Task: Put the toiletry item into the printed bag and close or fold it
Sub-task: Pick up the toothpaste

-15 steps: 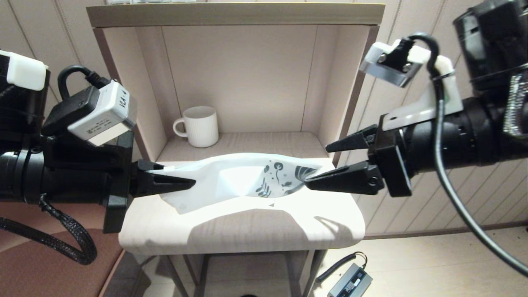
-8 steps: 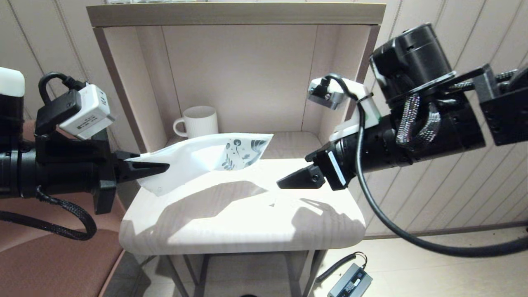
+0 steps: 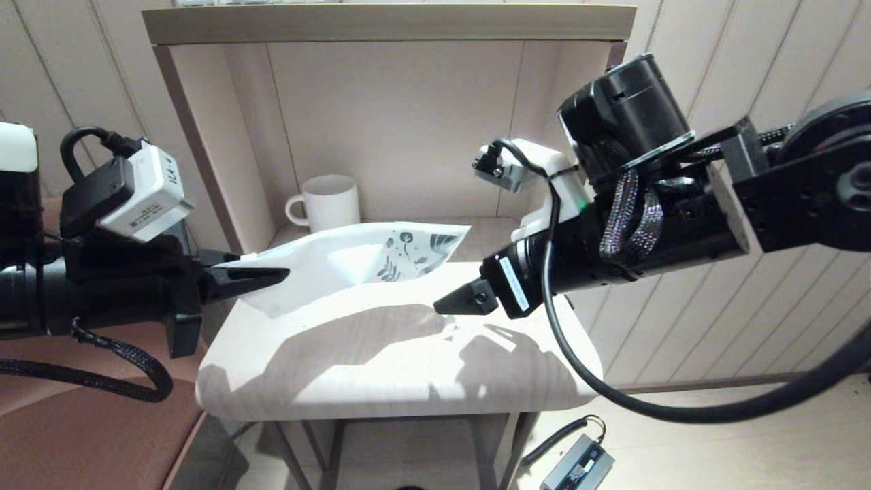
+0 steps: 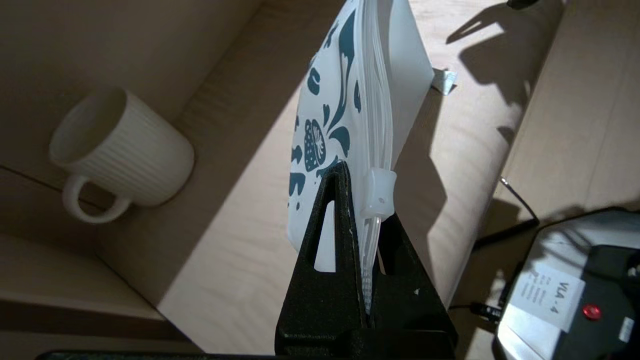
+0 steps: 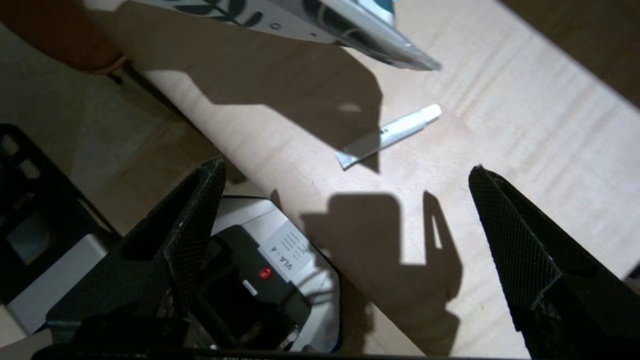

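Left gripper [image 4: 367, 220]: clamped on the zip-slider edge of the printed bag [image 3: 354, 262], holding it off the table with the printed end pointing toward the right arm; the white slider sits just beside the fingertips.
Right gripper [image 5: 345, 220]: released, jaws spread wide and holding nothing, poised above the tabletop just short of the tube.
Toiletry item [image 5: 387, 135]: a small white tube with a cap, lying flat on the table [image 3: 381, 381], partly inside the bag's shadow, below the bag's free end and apart from it.
Printed bag, condition: hangs as a flat sheet from one pinched corner; in the left wrist view the zip track looks pressed together, so whether the mouth is open cannot be told.
White ribbed mug [image 3: 330, 207]: stands at the back of the shelf, behind the bag, not involved.
Step in hand (judged): pick up the tube with the right gripper.
How to do it well: bring the spread jaws down astride the tube's body, across its length, not along it; close near the middle so it does not pivot.
Caution: the tube is thin and flat at its crimped end, so the fingertips must reach the surface before closing.
Further caution: keep the bag high and steady so its free end does not foul the descent.
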Tool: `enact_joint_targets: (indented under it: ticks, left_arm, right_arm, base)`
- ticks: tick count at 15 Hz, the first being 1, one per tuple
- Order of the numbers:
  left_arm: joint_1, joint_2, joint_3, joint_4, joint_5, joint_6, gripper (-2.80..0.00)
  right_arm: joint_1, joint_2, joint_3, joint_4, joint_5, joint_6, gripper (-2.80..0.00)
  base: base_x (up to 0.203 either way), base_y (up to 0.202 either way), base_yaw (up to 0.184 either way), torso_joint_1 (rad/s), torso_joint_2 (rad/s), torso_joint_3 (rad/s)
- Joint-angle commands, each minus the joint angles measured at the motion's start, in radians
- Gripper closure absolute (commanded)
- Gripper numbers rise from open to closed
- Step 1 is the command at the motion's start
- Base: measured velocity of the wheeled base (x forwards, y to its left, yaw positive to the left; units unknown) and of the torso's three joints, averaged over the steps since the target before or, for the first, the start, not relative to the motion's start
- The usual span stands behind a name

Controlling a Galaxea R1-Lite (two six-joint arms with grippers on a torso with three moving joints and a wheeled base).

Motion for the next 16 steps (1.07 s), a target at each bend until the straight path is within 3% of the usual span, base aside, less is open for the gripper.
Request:
enact_joint_targets:
  ticks: [1, 3, 16]
  left_arm:
    - [-0.021, 0.004, 0.001, -0.012, 0.019, 0.004, 0.00]
    - [-0.028, 0.007, 0.013, -0.012, 0.031, 0.004, 0.00]
    - [-0.029, 0.013, 0.032, -0.011, 0.019, -0.001, 0.00]
  right_arm:
    - [0.032, 0.022, -0.005, 0.028, -0.147, 0.004, -2.80]
    - [0.049, 0.067, -0.002, 0.083, -0.235, 0.015, -2.80]
    - [0.047, 0.197, -0.011, 0.077, -0.215, 0.048, -2.80]
  base:
    - [0.000, 0.000, 0.000, 0.000, 0.00, 0.000]
    - [0.000, 0.000, 0.000, 0.000, 0.00, 0.000]
    - [0.000, 0.000, 0.000, 0.000, 0.00, 0.000]
